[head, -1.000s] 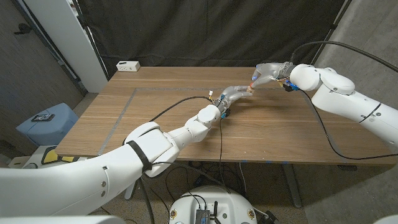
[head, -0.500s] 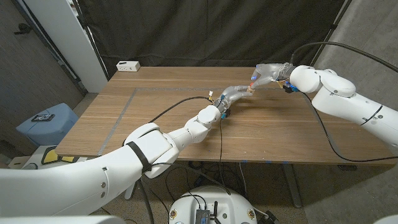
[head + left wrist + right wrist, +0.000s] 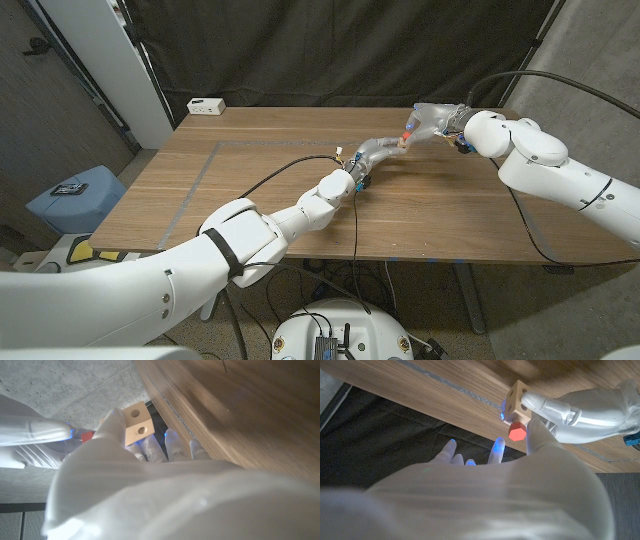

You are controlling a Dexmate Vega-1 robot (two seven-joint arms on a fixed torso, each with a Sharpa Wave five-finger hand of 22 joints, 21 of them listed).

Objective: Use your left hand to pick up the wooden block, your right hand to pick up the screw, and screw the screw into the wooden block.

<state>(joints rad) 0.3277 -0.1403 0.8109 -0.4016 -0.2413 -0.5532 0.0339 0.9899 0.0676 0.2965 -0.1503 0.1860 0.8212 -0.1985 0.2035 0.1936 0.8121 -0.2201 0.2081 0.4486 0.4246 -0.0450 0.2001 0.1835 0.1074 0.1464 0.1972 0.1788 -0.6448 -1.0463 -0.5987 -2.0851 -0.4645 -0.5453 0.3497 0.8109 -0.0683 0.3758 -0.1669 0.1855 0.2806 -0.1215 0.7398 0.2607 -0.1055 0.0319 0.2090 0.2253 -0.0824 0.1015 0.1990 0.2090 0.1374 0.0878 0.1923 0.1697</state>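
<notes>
My left hand [image 3: 376,151] holds the pale wooden block [image 3: 400,145] up above the middle of the table; the block [image 3: 136,422] shows two round holes in the left wrist view. My right hand [image 3: 430,120] comes in from the right and pinches the red-headed screw [image 3: 406,134] at the block. In the right wrist view the screw's red hex head [image 3: 516,431] sits just under the block [image 3: 518,396], between the fingertips [image 3: 535,435] of my right hand, while my left hand [image 3: 580,412] grips the block's other side. The screw's shaft is hidden.
A small white box [image 3: 206,104] stands at the table's far left corner. A grey tape line [image 3: 200,172] runs along the wooden table [image 3: 450,215]. Black cables [image 3: 355,235] trail from both wrists. A blue bin [image 3: 72,198] stands on the floor to the left.
My right forearm has swung a little left and lower, turning the hand at the block. The left hand and the block have stayed in place.
</notes>
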